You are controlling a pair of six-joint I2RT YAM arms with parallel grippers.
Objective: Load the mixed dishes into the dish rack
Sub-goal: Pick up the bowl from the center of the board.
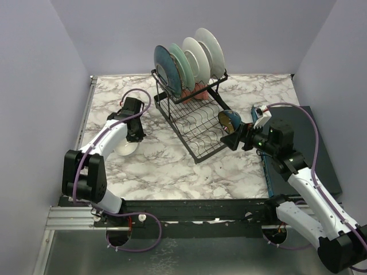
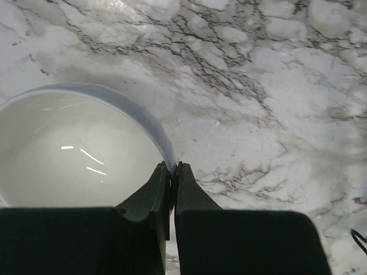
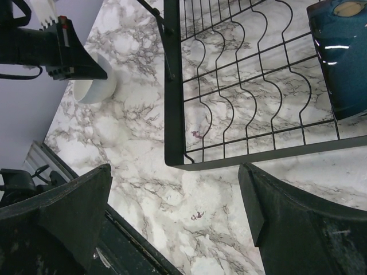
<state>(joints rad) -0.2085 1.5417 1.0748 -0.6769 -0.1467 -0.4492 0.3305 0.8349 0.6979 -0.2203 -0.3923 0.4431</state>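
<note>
Overall, the dish rack (image 1: 192,123) stands at the middle-rear of the marble table (image 1: 166,166).

Upper basket: four plates stand on edge in the slots. From left to right they are a dark teal-blue plate (image 1: 163,64), a pale green plate (image 1: 179,62) and two white plates (image 1: 200,52). Pink mugs (image 1: 195,91) show just beneath the plates, partly hidden by them and by the wires.

Lower tray: most of the wire slots seen from the right wrist are unoccupied. A dark bowl (image 1: 229,119) with a tan inside sits tilted at the tray's right end. Its glossy teal outside (image 3: 344,57) is visible over the wires.

Right gripper (image 1: 230,140): it hovers just right of the rack's lower tray and points at it. The fingers (image 3: 74,212) are spread wide with nothing between them. They stand apart from the dark bowl.

Left gripper (image 1: 135,133): it is well left of the rack, low over the table. The fingertips (image 2: 160,183) are pressed together on the rim of a white bowl (image 2: 74,154), pinching its thin wall. The white bowl is tipped and being lifted off the marble, outside the rack.

A dark teal slab (image 1: 321,149) lies flat to the right of the rack, under the right arm.
</note>
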